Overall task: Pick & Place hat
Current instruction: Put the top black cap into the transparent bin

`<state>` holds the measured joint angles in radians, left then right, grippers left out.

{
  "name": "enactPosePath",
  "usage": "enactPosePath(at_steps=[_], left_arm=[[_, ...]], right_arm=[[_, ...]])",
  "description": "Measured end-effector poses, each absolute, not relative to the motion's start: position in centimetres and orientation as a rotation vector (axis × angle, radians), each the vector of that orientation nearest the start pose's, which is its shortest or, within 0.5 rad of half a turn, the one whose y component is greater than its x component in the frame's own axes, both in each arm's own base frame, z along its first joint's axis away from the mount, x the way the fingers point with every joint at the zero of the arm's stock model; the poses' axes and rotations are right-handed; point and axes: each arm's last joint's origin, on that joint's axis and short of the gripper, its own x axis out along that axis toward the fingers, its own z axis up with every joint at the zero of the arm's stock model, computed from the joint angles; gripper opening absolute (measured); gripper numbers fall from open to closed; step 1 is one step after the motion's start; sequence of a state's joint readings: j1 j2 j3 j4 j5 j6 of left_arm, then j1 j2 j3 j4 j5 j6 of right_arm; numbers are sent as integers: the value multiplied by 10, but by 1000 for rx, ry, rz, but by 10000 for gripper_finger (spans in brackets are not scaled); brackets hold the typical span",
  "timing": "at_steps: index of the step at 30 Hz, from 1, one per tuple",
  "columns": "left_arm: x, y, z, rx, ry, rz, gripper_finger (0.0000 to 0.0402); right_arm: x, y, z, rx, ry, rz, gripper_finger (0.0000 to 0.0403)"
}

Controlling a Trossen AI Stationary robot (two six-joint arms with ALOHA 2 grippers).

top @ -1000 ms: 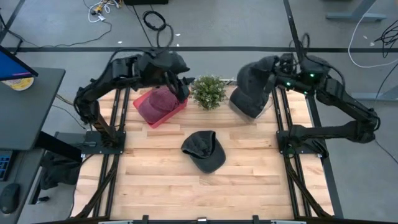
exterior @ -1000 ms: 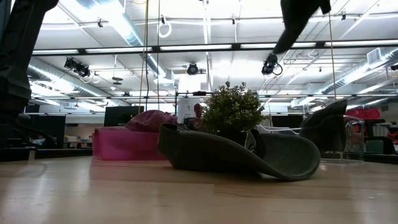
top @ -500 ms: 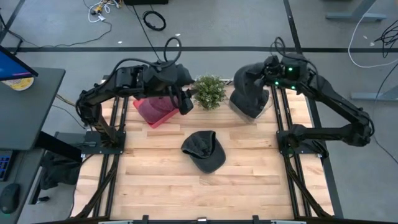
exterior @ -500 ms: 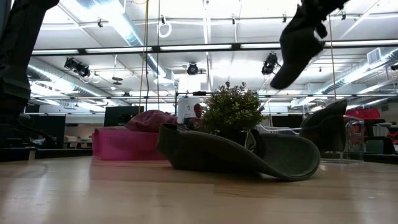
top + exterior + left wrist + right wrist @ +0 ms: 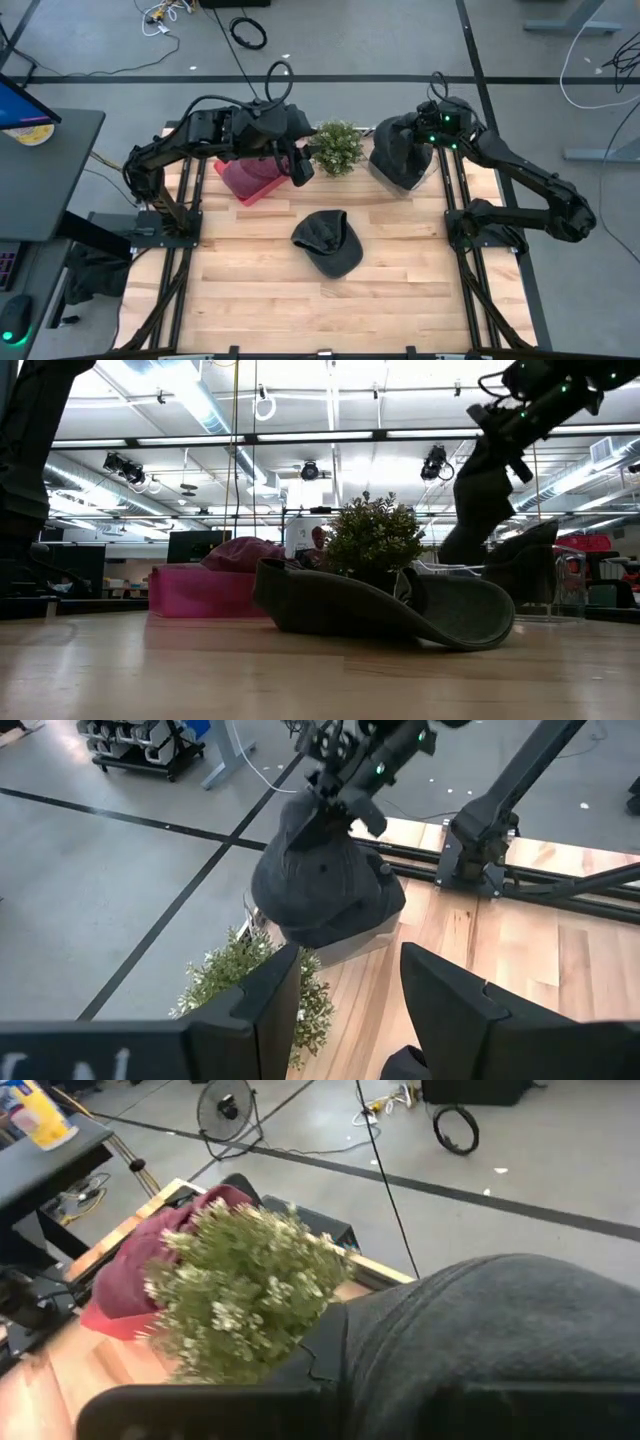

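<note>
Overhead, right gripper (image 5: 418, 140) clamped on a limp, dark-grey hat (image 5: 397, 152); left gripper (image 5: 300, 168) open, empty.

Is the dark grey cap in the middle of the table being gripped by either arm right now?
No: the dark grey fabric cap lies alone on the wooden table, both arms far behind it.

Even bright overhead light; ceiling strips glare (low view); plant (image 5: 245, 1295) blurred.

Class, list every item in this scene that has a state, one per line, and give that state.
Dark hat: lying loose mid-table, untouched.
Grey hat: held over the clear bin by the right claw.
Maroon hat: resting in the pink bin.
Left claw: open, empty, above the pink bin.
Plant: upright.
</note>
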<state>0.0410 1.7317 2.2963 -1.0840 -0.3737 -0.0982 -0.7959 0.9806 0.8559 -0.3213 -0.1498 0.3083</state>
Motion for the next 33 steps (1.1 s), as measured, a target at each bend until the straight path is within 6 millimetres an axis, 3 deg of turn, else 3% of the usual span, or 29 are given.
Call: enactPosePath(at_steps=[15,23,33], left_arm=[[321,24,498,27,505,422,177],[321,24,499,32,492,420,177],[321,24,499,44,495,417,177]], right_arm=[[146,-146,239,660,325,-724,15],[141,-140,213,745,375,-753,15],[131,-136,194,856,448,-940,15]])
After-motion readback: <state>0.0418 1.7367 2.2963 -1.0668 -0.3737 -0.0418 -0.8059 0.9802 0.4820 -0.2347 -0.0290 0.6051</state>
